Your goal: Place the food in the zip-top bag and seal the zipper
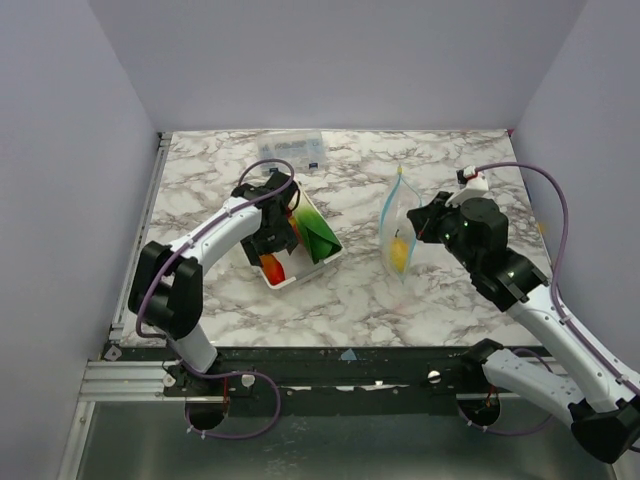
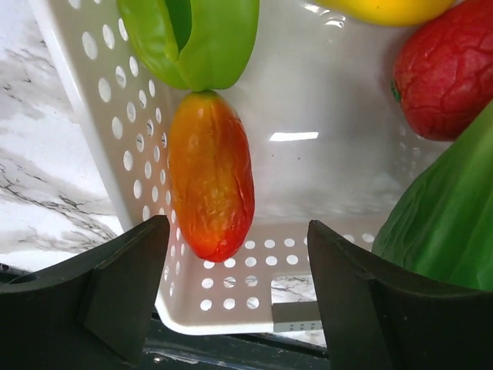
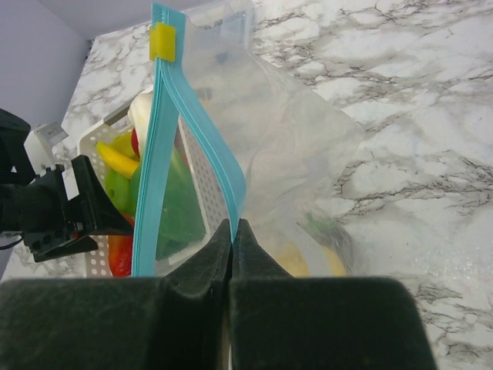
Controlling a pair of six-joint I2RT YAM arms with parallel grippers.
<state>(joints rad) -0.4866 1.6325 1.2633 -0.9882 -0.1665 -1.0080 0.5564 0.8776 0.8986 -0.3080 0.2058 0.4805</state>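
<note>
My left gripper [image 1: 272, 240] [image 2: 237, 231] hangs open over the white tray [image 1: 285, 283] [image 2: 308, 177]. An orange-red food piece [image 2: 209, 173] lies just ahead of it, closer to the left finger, and neither finger touches it. Around it lie a green pepper [image 2: 192, 38], a red piece [image 2: 447, 69], a large green piece [image 2: 454, 223] and a yellow piece [image 2: 385, 8]. My right gripper [image 1: 418, 222] [image 3: 233, 223] is shut on the blue zipper [image 3: 166, 154] of the zip-top bag [image 1: 398, 230] [image 3: 293, 154], holding the mouth up and open. A yellow food piece [image 1: 399, 252] lies inside the bag.
A rigid clear box with blue labels [image 1: 290, 148] stands at the back of the marble table [image 1: 350, 300]. Lilac walls close in the left, back and right sides. A yellow slider tab [image 3: 162, 41] sits at the far end of the zipper.
</note>
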